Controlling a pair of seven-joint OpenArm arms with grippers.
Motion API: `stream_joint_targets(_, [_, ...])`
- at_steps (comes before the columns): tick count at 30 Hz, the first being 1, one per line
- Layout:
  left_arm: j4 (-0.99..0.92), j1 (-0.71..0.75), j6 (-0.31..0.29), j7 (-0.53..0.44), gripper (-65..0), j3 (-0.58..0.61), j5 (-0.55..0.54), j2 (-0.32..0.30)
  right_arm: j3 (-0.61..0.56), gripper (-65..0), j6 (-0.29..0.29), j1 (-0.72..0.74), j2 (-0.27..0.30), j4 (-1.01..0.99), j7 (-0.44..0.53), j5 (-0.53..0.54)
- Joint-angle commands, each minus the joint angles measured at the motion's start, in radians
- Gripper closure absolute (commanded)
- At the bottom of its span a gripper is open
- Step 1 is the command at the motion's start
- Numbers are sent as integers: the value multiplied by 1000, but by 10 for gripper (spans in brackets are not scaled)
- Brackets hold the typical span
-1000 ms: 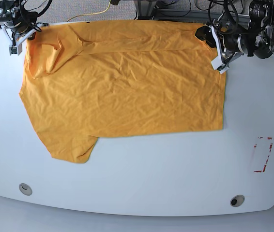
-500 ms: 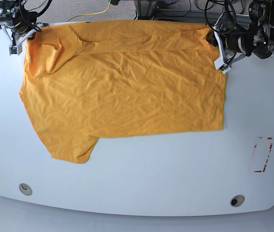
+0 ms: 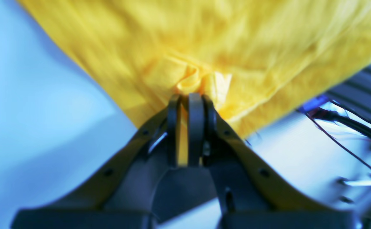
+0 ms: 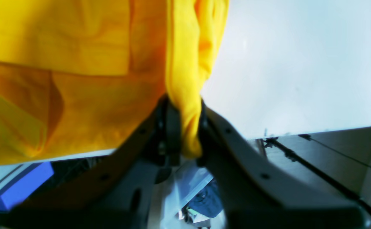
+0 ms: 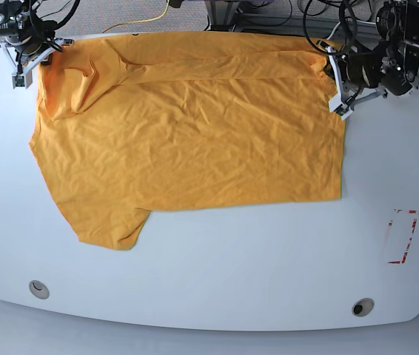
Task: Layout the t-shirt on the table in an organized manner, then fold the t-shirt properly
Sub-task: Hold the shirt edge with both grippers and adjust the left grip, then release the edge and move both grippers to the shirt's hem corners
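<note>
Start with your risks. Nearest you, the t-shirt (image 5: pixel 187 133) has a loose sleeve hanging toward the front of the desk (image 5: pixel 217 274), and the near hem lies unheld. If you lift or pull the two far corners unevenly, I judge that this free cloth will drag and bunch, and the wrinkles across the middle will set into the fold. Both grips sit at the far edge of the desk, where the shirt's far hem runs right along the rim; a pull away from you could slide cloth off that edge. Each grip also takes only a small pinch of fabric, so a sharp tug may strip it out.

Now the pincers. The left pincer (image 3: pixel 190 105), on the right side of the base view, has its jaws drawn together on a puckered nip of the shirt's far corner; a strip of yellow shows between the pads. The right pincer (image 4: pixel 184 127), at the far left corner in the base view, is clamped on a thicker rolled bunch of the shirt's edge, which hangs down through the jaws, so they stand a little apart around it. The shirt itself lies spread flat over the far half of the desk, well apart from the red tape outline (image 5: pixel 402 237).
</note>
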Motion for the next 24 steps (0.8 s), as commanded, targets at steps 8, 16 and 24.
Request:
stream_joint_targets(8, [21, -51, -28, -6, -169, -16, -11, -16, 9, -450, -1, -3, 15, 69, 12, 7])
stream_joint_targets(16, [22, -95, -111, -6, -194, -86, -11, -17, 35, -575, -1, 3, 19, 114, 12, 7])
stream_joint_targets(24, [21, -187, -153, -6, -194, -152, -11, -11, 47, -577, -1, 106, 59, 112, 12, 6])
